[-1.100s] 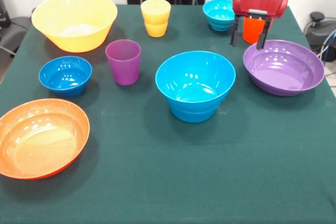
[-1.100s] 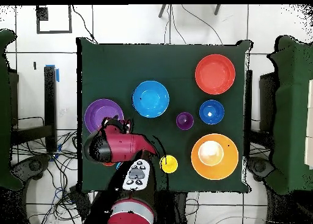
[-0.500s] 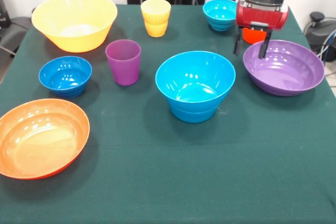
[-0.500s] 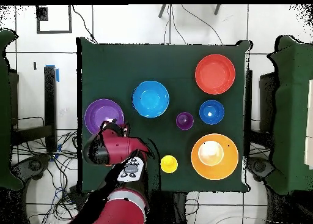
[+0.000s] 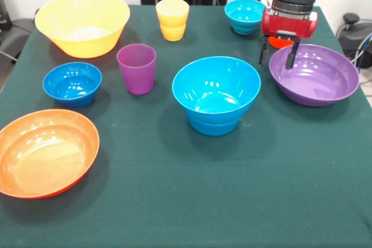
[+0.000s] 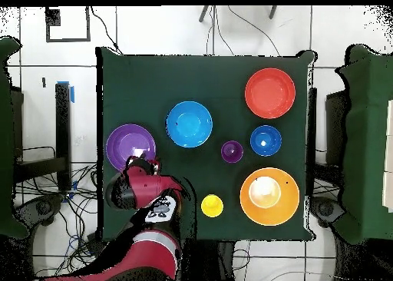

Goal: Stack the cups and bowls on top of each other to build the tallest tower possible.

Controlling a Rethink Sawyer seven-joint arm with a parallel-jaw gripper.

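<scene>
Front view shows nothing stacked. Gripper [image 5: 278, 52], fingers apart and empty, hangs beside the purple bowl [image 5: 314, 74].

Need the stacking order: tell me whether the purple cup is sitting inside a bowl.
No. The purple cup stands alone on the green cloth, beside the small blue bowl.

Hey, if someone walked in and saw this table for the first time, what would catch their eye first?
Probably the red and black arm, its gripper with jaws apart over the wide purple bowl's rim, an orange cup partly hidden behind it. Next, the mid-blue bowl at the table's centre. Then the large yellow bowl at one far corner and the wide orange bowl at the near corner on the same side.
</scene>
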